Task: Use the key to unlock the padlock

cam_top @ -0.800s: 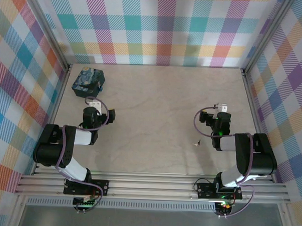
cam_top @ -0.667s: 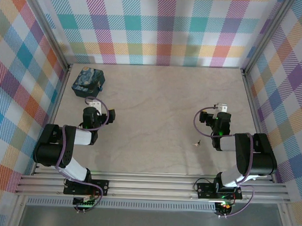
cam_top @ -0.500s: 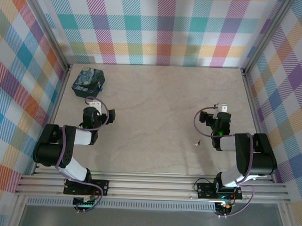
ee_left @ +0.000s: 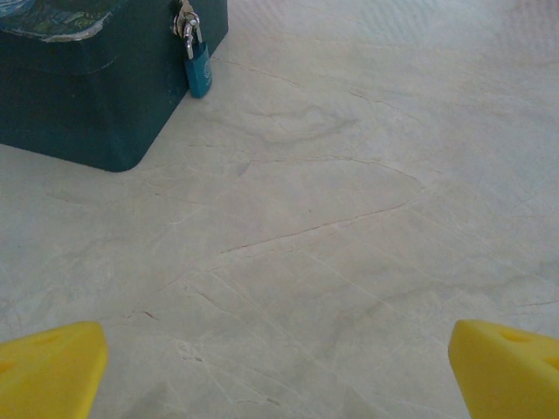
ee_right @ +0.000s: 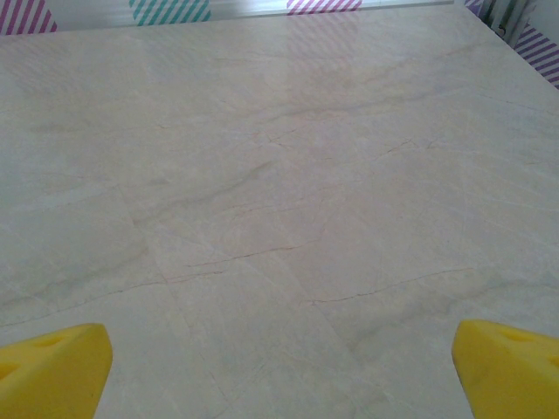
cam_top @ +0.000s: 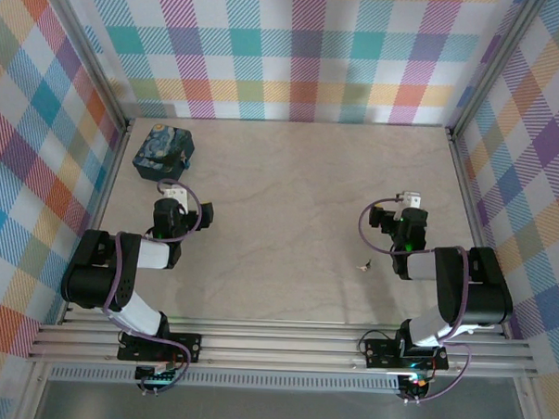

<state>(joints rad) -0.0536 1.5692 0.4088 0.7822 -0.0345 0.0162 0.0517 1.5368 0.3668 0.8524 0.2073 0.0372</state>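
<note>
The marble-patterned table [cam_top: 290, 173] carries two arms bolted at its 6 o'clock edge. The left arm [cam_top: 110, 276] is folded back on itself, with its forearm reaching toward 3 o'clock. The right arm [cam_top: 466, 292] is folded the same way on the other side.

The left gripper [ee_left: 279, 367] has its jaws spread wide. Its yellow fingertips [ee_left: 52, 371] sit at the two lower corners of the left wrist view with nothing but bare table between them. It holds nothing and touches nothing. The right gripper [ee_right: 279, 367] is just as wide apart and just as empty, pointing toward 12 o'clock over bare table.

A dark teal box [cam_top: 163, 152] with a starry-night painting on its lid sits at about 10 o'clock on the table, close to the left wall. It is near the left gripper, at that gripper's 12 o'clock, and not touching it. Its lid is down, so what it holds cannot be seen.

The padlock [ee_left: 197, 65] is small, with a blue body and a silvery shackle. It hangs on the box's right wall near the middle.

The key [cam_top: 363, 265] is tiny and lies flat on the table at about 4 o'clock. It is at the right gripper's 7 o'clock and apart from it.
</note>
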